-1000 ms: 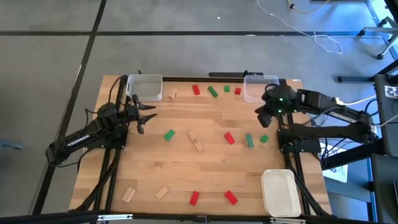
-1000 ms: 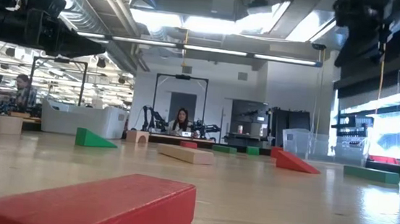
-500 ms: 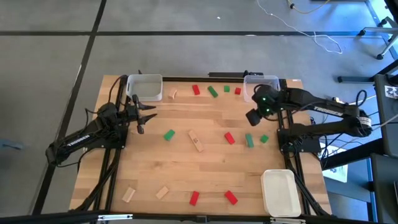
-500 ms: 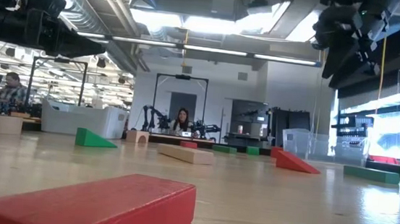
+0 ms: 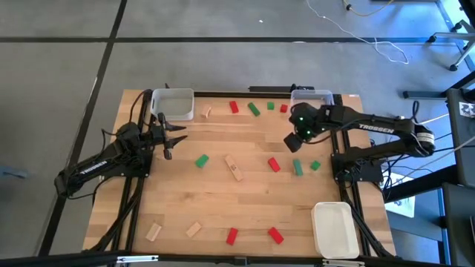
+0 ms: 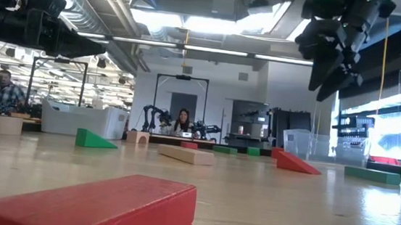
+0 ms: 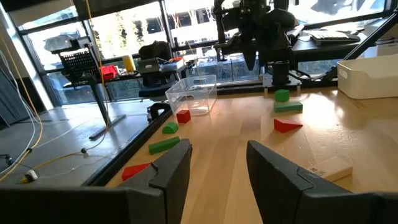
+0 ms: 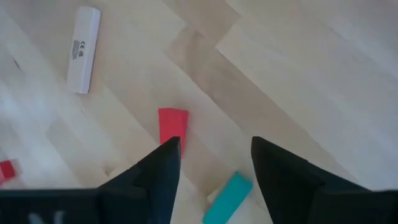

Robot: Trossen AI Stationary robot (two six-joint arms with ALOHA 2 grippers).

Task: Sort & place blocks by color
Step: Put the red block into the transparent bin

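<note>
Red, green and tan blocks lie flat and scattered on the wooden table (image 5: 245, 200). My right gripper (image 5: 295, 141) hangs open above the table's right middle, tipped downward, with nothing between its fingers. Below it lie a red block (image 8: 172, 124) and a green block (image 8: 227, 196), with a tan block (image 8: 84, 50) farther off. The same red block (image 5: 273, 165) and green block (image 5: 297, 167) show in the high view. My left gripper (image 5: 172, 137) waits open and level at the table's left side, holding nothing (image 7: 217, 162).
Two bins stand at the far edge, a white one on the left (image 5: 173, 104) and a clear one on the right (image 5: 310, 100). A white tray (image 5: 334, 228) sits at the near right corner. More blocks lie along the far edge (image 5: 254, 110) and near edge (image 5: 232, 236).
My right gripper has come away from the far right bin, moving toward the table's middle and downward while tipping further down. Its fingers have spread apart. The blocks lie as before.
</note>
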